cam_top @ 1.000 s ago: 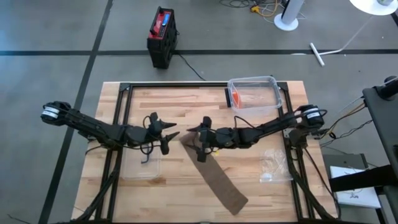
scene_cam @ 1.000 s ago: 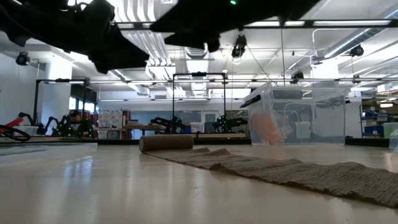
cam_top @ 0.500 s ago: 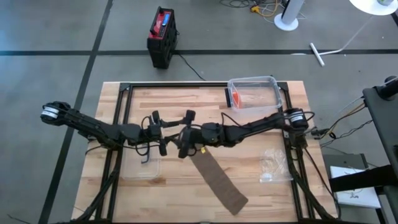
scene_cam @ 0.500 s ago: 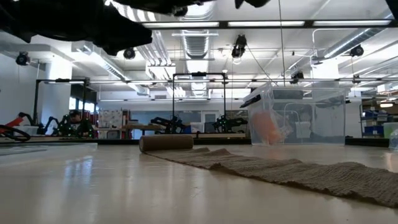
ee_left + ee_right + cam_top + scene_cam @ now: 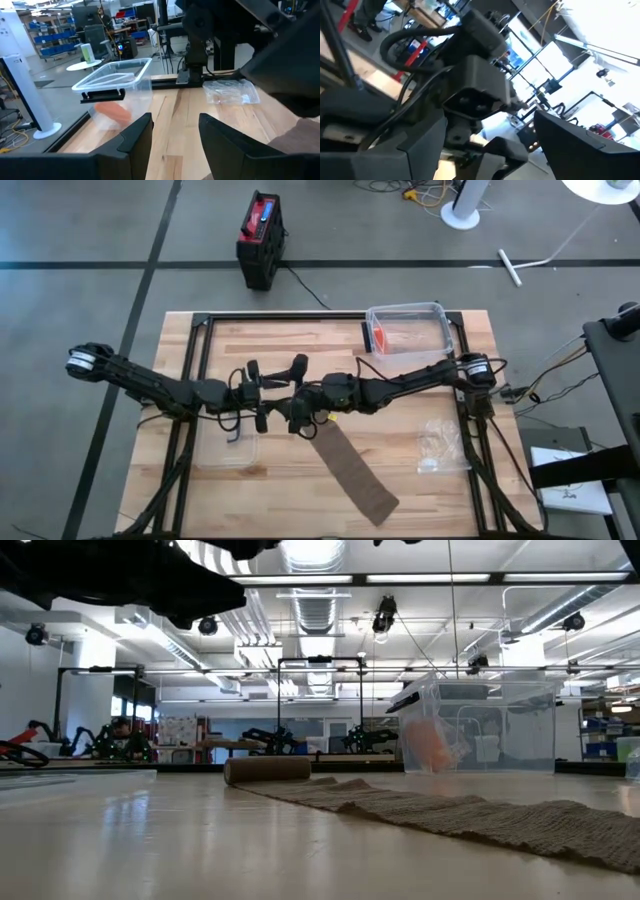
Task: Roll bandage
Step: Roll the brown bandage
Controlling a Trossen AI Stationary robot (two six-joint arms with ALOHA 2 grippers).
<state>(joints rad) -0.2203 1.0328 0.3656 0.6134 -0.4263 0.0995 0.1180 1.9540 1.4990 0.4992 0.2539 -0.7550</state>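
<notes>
Brown bandage [image 5: 420, 808] lies mostly unrolled (one end rolled); both hands near each other.

1. One brown bandage [image 5: 350, 470], partly unrolled, on the worktop [image 5: 280, 345].
2. One clear open box [image 5: 408, 328] at the far right.
3. One crumpled clear bag [image 5: 438, 448] at the near right.
4. One shallow clear tray [image 5: 228, 450] at the near left.
5. Two robot arms, left [image 5: 150, 385] and right [image 5: 420, 380].

Brown bandage [image 5: 350, 472], long woven strip. Lies flat and diagonal across the table. Rolled at one end [image 5: 267, 769].
</notes>
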